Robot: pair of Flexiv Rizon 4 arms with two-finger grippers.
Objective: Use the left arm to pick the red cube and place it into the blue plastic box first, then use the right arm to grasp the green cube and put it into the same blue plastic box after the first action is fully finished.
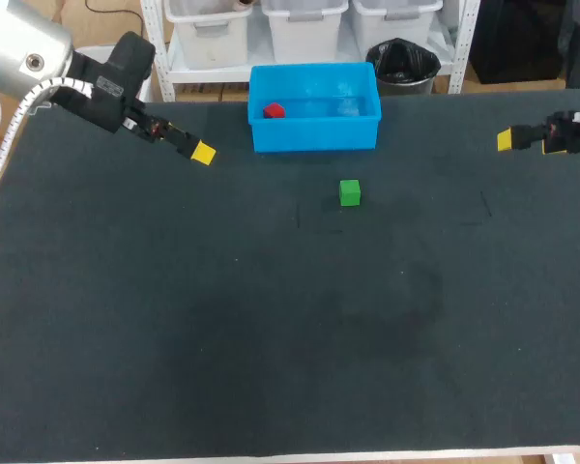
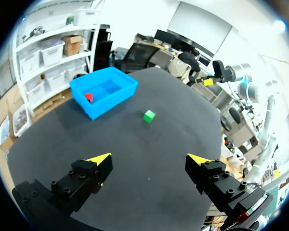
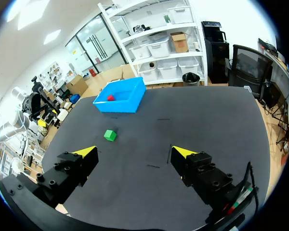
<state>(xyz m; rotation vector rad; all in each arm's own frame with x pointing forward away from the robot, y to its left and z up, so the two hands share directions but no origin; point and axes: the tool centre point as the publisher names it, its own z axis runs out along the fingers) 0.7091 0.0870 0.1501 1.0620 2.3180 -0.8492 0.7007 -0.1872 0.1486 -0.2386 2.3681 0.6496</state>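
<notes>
You see the red cube [image 1: 274, 111] lying inside the blue box [image 1: 314, 135], near its left end. The green cube [image 1: 349, 192] sits on the table [image 1: 271, 338] just in front of the box. Your left gripper [image 2: 149, 160] hangs left of the box, spread wide and empty. Your right gripper [image 3: 135, 153], well off to the box's right, is likewise released.

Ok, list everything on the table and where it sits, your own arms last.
box: 1, blue, far middle of the table.
red cube: 1, red, inside the box, near its left end.
green cube: 1, green, on the table in front of the box, apart from it.
table: 1, dark top.
left gripper: 1, black, yellow tips, open, empty, left of the box.
right gripper: 1, black, yellow tips, open, empty, far right edge.
</notes>
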